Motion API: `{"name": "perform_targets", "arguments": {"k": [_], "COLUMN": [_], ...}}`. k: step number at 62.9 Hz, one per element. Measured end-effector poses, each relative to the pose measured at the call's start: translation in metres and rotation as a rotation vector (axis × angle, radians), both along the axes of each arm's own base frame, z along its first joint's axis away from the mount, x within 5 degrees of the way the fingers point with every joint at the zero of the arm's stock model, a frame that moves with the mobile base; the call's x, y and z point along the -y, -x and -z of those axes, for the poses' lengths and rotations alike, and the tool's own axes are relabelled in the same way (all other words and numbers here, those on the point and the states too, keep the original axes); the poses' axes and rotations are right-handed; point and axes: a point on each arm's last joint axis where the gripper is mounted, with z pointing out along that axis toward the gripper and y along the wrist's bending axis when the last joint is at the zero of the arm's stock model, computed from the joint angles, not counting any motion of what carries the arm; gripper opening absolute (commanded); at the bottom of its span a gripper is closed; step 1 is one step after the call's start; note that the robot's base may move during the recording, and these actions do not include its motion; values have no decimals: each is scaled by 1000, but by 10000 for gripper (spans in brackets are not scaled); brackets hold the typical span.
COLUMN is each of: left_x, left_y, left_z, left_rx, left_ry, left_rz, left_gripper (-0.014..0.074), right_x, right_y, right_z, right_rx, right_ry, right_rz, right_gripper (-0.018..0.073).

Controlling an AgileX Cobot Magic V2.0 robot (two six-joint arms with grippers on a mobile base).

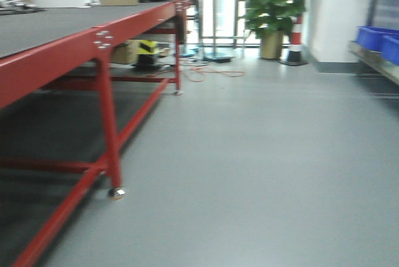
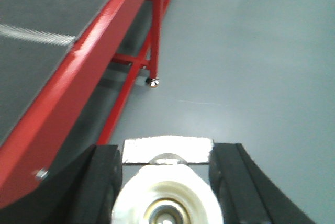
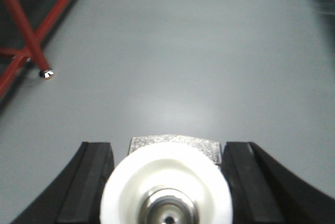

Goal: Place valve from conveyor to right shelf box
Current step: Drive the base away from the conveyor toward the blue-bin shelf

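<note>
Left gripper (image 2: 167, 153) clasps a white-capped valve (image 2: 166, 195) between its black fingers (image 2: 102, 182), jaws closed partway on the metal body; our right gripper (image 3: 167, 148) holds a second valve (image 3: 166, 190) the same way. We stand beside the conveyor (image 1: 43, 27), its dark belt on a red frame (image 1: 37, 70) at our left, both valves off it. We judge this the carrying leg. Blue boxes (image 1: 377, 37) sit on a shelf (image 1: 374, 64) at far right, too blurred to tell which is meant. Next calls for turning right, nearing that shelf, and lowering a valve over a box before opening.
</note>
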Motion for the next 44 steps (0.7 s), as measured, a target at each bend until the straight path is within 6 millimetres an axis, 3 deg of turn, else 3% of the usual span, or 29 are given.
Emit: {"name": "perform_targets", "arguments": {"k": [44], "left_x": [0], "left_y": [0], "left_z": [0], "left_rx": [0], "left_ry": [0], "left_rz": [0], "left_gripper": [-111], "right_x": [0], "right_y": [0], "right_z": [0], "right_rx": [0], "right_ry": [-3], "right_rz": [0], "right_gripper": [-166]}}
